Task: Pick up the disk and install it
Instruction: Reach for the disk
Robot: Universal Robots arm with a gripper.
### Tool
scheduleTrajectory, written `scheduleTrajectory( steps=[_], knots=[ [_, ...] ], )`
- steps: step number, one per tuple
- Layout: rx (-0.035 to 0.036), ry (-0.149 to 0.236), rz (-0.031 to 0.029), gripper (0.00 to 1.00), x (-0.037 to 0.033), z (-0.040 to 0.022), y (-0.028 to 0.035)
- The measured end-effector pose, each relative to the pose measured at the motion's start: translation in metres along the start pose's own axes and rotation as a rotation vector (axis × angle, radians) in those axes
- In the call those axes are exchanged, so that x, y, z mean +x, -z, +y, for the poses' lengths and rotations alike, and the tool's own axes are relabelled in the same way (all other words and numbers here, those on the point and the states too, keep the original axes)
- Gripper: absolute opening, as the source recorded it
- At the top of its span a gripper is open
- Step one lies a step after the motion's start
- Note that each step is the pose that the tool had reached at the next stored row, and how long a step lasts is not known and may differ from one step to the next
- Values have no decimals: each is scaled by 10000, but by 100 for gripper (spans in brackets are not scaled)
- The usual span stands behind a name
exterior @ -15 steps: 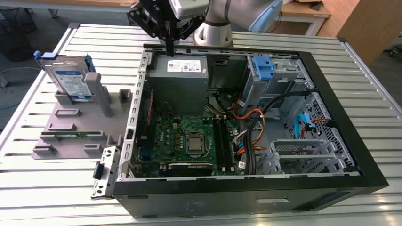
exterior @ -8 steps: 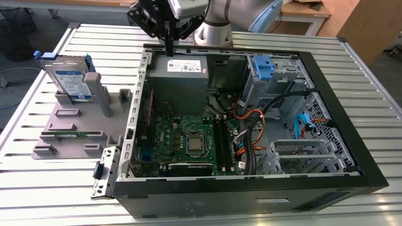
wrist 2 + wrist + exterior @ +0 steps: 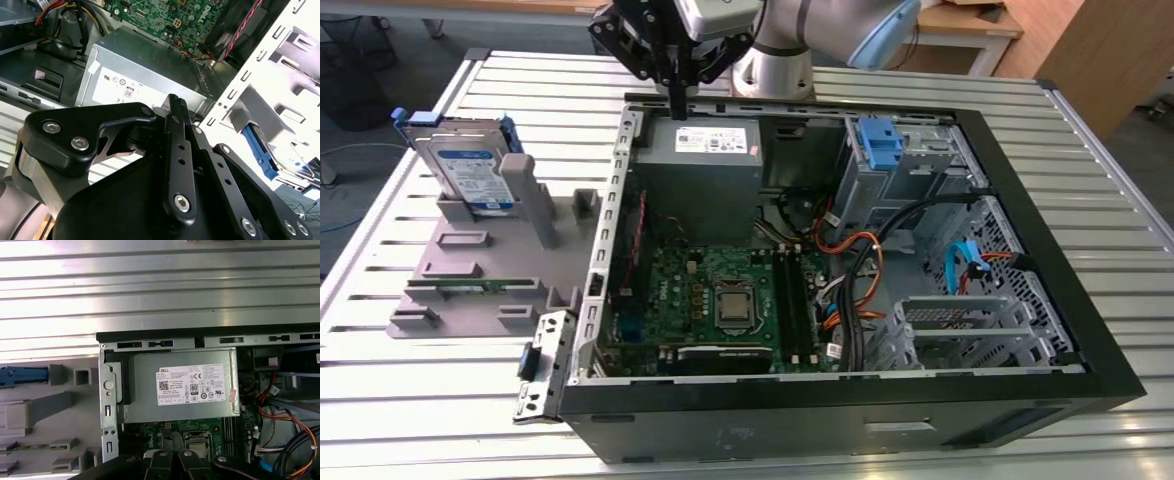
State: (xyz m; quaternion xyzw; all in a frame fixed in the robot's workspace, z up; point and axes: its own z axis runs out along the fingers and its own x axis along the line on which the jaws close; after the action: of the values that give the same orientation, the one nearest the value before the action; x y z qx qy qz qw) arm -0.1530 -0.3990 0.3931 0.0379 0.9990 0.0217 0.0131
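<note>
The disk (image 3: 470,168), a metal drive with a white-and-blue label in a blue bracket, stands upright in a grey holder (image 3: 467,262) on the exterior view's left, outside the open computer case (image 3: 854,390). Its blue bracket edge (image 3: 22,376) appears in the first wrist view. My gripper (image 3: 678,108) hangs above the case's far left corner, over the grey power-supply box (image 3: 707,150). Its black fingers are pressed together with nothing between them, as also seen in the first wrist view (image 3: 173,452) and the second wrist view (image 3: 175,102). The disk is well off to the gripper's left.
Inside the case lie the green motherboard (image 3: 720,290), orange and black cables (image 3: 854,270), a blue latch piece (image 3: 881,145) and a metal drive cage (image 3: 961,325). The case and holder rest on a slatted metal table (image 3: 400,390). The arm's base (image 3: 774,70) stands behind the case.
</note>
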Motion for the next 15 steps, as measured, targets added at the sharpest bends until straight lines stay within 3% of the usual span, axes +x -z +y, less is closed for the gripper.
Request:
scheduleTrajectory(
  steps=[10,15],
  knots=[
    [-1,1,0,11,102,-7,1],
    [0,1,0,11,112,-8,2]
  ],
)
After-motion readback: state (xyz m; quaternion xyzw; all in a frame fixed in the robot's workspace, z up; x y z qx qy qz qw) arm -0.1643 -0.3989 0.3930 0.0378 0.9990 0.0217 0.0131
